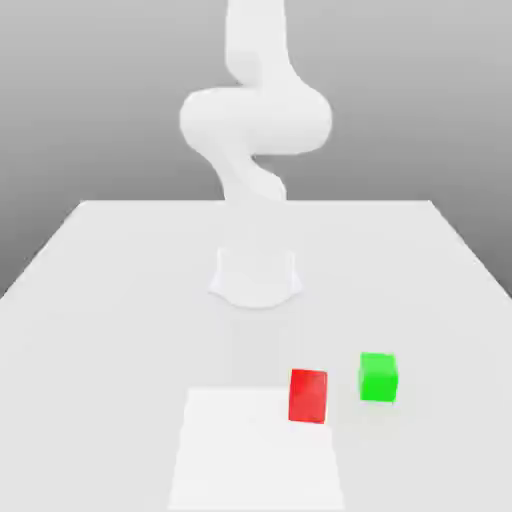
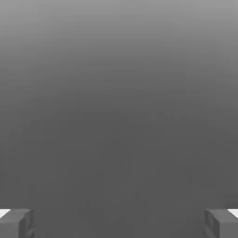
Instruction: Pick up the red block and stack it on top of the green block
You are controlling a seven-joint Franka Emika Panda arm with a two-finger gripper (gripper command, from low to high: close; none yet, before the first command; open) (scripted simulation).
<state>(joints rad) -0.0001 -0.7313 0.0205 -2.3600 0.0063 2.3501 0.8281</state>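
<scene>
The red block is a small bright cube resting on the white table, near the front in the exterior view. Just to its right in that view, with a small gap between them, sits the green block, about the same size. In the hand view my gripper is open: its two grey fingertips stand far apart with nothing between them, facing a plain grey background. The white arm rises from its base behind the blocks and leaves the picture at the top.
A paler rectangular patch lies at the table's front, its far right corner touching the red block in the exterior view. The table's edges run off to both sides.
</scene>
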